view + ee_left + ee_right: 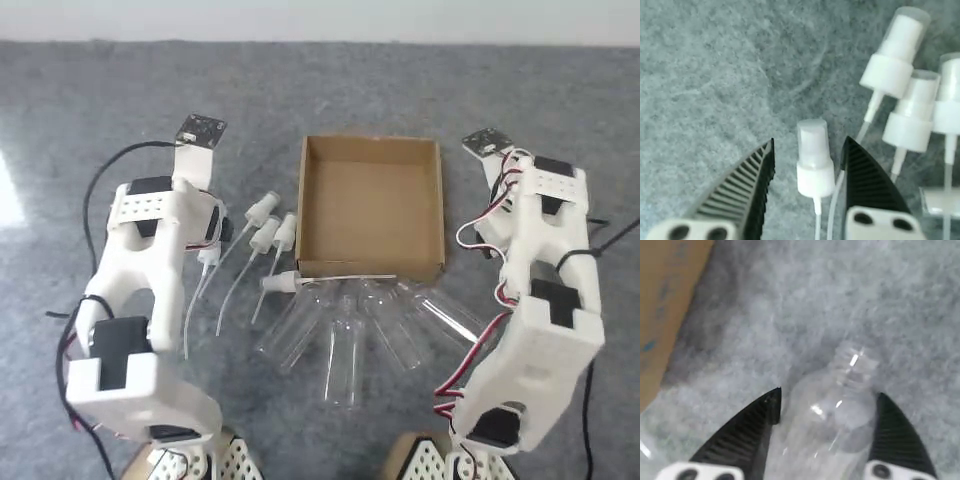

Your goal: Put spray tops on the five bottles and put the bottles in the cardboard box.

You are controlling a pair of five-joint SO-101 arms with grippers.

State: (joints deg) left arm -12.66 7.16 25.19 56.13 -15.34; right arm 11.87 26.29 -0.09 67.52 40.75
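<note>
Over on the left side of the grey mat, the left arm bends down above a loose spray top. The left gripper has its black jaws spread apart, one on each side of that top's white collar, and the thin dip tube runs back between them; whether either jaw touches it I cannot tell. Just right of this, three more spray tops lie close together, heads toward the far side and tubes trailing toward the near side. A fifth spray top lies crosswise a little nearer, its tube stretched to the right along the near wall of the cardboard box. The box sits in the middle of the mat between the two arms, open side up. Just on its near side the clear bottles lie on their sides in a fan, with their open necks toward the box. On the right, the right arm stands bent over beside the right end of that fan. The right gripper is also spread wide, its jaws straddling the shoulder of one lying bottle, whose threaded neck points out beyond the jaw tips. A brown wall of the box shows close by in the right wrist view.
</note>
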